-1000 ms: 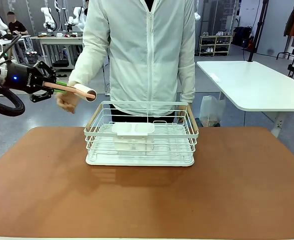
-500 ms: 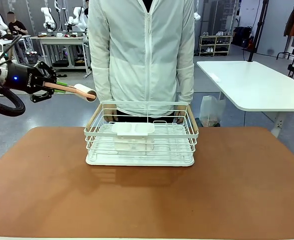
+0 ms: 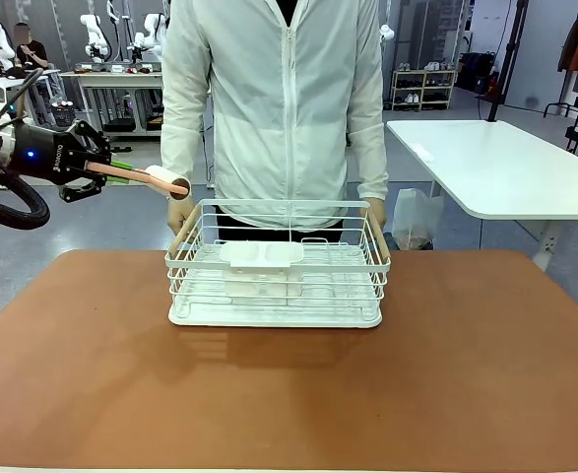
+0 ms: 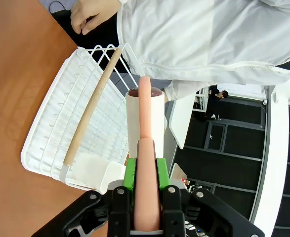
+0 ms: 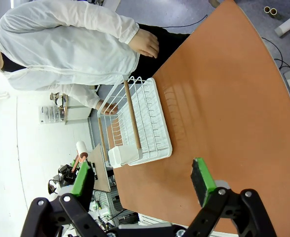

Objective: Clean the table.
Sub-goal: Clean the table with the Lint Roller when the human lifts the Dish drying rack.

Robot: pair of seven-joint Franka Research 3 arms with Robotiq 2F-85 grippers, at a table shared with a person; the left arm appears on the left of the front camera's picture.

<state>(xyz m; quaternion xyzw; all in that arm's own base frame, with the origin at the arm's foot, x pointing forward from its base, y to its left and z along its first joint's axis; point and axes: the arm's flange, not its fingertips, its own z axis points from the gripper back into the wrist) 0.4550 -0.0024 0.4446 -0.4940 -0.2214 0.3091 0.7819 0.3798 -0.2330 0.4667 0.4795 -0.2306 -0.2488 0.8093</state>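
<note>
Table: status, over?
Left gripper shut on lint roller, raised off the table. Right gripper open. Dish rack sits at the table's back edge, person's hands beside it.

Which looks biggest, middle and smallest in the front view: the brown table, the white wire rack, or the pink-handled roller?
1. wide reddish-brown table: largest.
2. white wire rack with wooden handles: middle.
3. pink-handled roller with a white roll: smallest, even allowing that it is farther back.

Wide reddish-brown desk (image 3: 92, 374): smooth matt top. White rectangular wire rack (image 3: 328, 286): coated metal wire, pale wood handle rails, white plastic tray beneath. Pink-handled lint roller (image 3: 151, 177): smooth plastic handle, white paper roll.
</note>
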